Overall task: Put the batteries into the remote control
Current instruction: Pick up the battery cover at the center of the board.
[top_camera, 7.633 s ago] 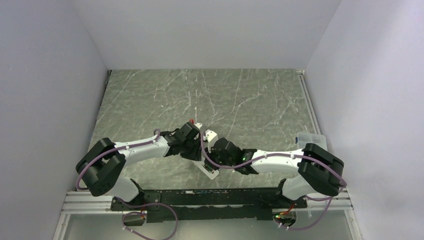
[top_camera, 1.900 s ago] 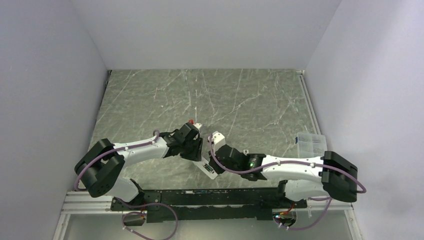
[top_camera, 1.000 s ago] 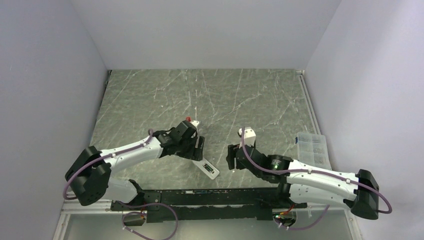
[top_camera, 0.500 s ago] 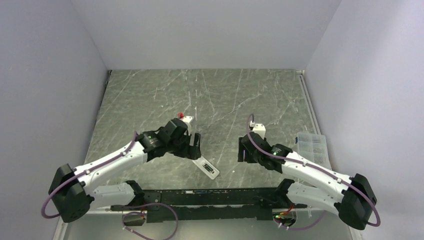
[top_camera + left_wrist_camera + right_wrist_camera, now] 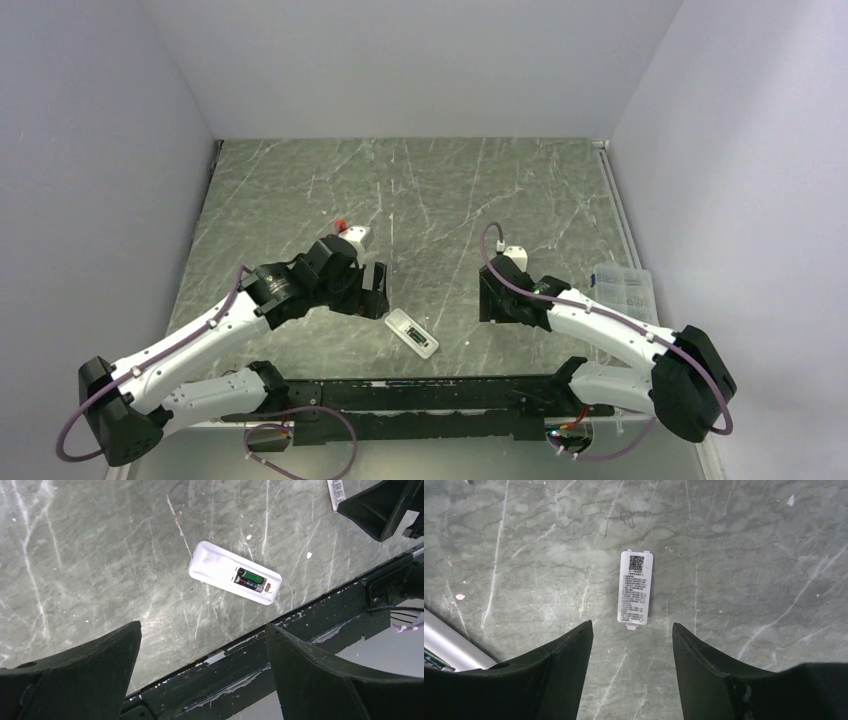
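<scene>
Top: left end effector [image 5: 372, 290] was spread wide and empty. Right end effector [image 5: 490, 297] was also spread and held nothing. Remote control [image 5: 412, 333] lay flat on the counter [image 5: 300, 190] between the two, closer to the left one and on its base side, touching neither. Clear plastic box [image 5: 622, 289] sat well off on the right end effector's outer side.

Left wrist: fingers [image 5: 75, 680] were apart with nothing between them. Remote control [image 5: 220, 570] lay ahead of the gap, offset toward the right finger, with its compartment uncovered. Batteries [image 5: 250, 578] sat side by side in it, at the end nearer the black rail [image 5: 300, 645].

Right wrist: fingers [image 5: 559, 680] were apart, pinching nothing. White battery cover [image 5: 636, 593], label up, lay flat on the counter just ahead of the gap, roughly centred, clear of both fingers.
</scene>
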Controlling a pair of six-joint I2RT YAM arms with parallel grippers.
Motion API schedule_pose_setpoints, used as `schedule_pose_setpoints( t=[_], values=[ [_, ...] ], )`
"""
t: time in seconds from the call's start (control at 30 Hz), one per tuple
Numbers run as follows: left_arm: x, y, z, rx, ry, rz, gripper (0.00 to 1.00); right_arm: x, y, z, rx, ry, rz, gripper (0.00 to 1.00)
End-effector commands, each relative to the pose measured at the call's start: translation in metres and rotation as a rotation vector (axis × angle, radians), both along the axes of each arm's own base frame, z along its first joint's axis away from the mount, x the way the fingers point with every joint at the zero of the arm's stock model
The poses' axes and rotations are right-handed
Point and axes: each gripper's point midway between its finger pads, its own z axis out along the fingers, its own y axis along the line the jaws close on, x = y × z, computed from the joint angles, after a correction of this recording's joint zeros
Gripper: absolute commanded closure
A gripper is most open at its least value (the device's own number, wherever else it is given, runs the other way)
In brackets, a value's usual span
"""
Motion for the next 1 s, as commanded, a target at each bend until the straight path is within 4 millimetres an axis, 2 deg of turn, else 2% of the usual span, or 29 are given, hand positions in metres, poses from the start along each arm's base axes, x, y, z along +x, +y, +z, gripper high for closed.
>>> schedule_pose_setpoints(
  t=[0.0, 0.33, 0.43, 0.97],
  values=[
    [0.003, 0.011, 0.022, 0.014, -0.048, 0.034, 0.0, 0.015, 0.015, 0.008, 0.042, -0.016, 0.042, 0.4],
    [-0.001, 0.021, 0.038, 0.031, -0.072, 0.023, 0.01, 0.02, 0.015, -0.007, 0.022, 0.046, 0.054, 0.5],
    [-0.002, 0.022, 0.038, 0.03, -0.079, 0.017, 0.01, 0.018, 0.015, -0.011, 0.024, 0.06, 0.058, 0.54],
    [-0.006, 0.025, 0.034, 0.021, -0.084, 0.014, 0.01, 0.006, 0.005, -0.028, 0.008, 0.104, -0.004, 0.6]
  ],
)
